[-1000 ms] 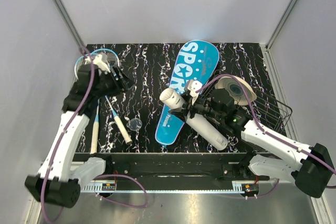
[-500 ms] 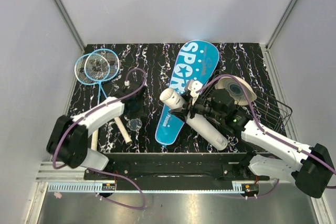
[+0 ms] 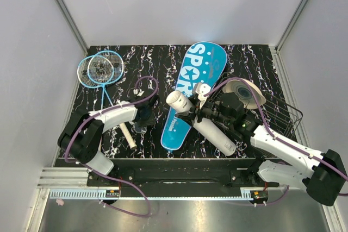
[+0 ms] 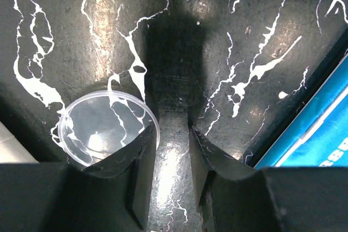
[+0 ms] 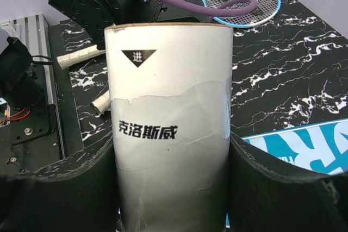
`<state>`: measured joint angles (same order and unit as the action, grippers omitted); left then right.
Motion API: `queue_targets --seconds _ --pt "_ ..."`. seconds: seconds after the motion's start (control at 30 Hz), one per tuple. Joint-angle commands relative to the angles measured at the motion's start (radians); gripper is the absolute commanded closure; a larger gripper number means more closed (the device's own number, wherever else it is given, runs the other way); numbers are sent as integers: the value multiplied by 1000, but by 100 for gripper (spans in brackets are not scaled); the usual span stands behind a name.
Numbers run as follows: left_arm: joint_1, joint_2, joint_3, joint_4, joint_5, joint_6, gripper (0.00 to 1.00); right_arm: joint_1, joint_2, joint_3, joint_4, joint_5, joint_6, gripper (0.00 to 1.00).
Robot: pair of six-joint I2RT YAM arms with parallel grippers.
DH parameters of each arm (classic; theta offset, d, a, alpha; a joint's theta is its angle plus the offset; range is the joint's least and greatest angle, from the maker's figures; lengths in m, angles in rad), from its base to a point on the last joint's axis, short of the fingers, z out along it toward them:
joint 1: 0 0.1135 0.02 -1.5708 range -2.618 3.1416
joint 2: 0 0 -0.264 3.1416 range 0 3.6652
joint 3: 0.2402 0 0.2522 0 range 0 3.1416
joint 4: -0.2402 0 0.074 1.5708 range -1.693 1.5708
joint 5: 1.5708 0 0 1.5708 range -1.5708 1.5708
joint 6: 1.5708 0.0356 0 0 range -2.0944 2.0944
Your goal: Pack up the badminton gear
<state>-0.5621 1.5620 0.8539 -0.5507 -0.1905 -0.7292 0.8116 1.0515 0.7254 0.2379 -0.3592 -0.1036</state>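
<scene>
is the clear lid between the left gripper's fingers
Partly, the clear lid's rim lies between the left gripper's fingers, with the rest of the lid outside them.

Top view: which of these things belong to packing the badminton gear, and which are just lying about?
Job: two blue rackets, white tube, blue SPORT cover, clear lid (probably the tube's cap).
Lying about: black wire basket, woven disc.

Gear count
Two rackets (image 3: 102, 69) lay far left; one white tube (image 3: 215, 134), one blue cover (image 3: 198, 66) and one clear lid (image 4: 103, 131) sat centre; right held one wire basket (image 3: 285, 115) and one woven disc (image 3: 254, 95), perhaps more beneath.
</scene>
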Motion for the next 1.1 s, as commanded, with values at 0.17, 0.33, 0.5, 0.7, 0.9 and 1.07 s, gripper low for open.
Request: queue_targets --seconds 0.17,0.33,0.5,0.7,0.9,1.07 --pt "-1 6 -67 83 -53 -44 76 8 -8 -9 60 5 4 75" --pt "-1 -84 -44 64 -72 -9 92 8 -5 -6 51 5 2 75" --pt "13 -282 68 15 28 126 100 9 2 3 38 -3 -4 75" --pt "79 -552 227 103 402 324 100 9 21 16 32 -18 -10 75" --pt "87 -591 355 113 842 436 100 9 36 45 9 -66 -28 75" --pt "85 -573 382 120 1000 432 100 8 28 57 0 -119 -33 76"
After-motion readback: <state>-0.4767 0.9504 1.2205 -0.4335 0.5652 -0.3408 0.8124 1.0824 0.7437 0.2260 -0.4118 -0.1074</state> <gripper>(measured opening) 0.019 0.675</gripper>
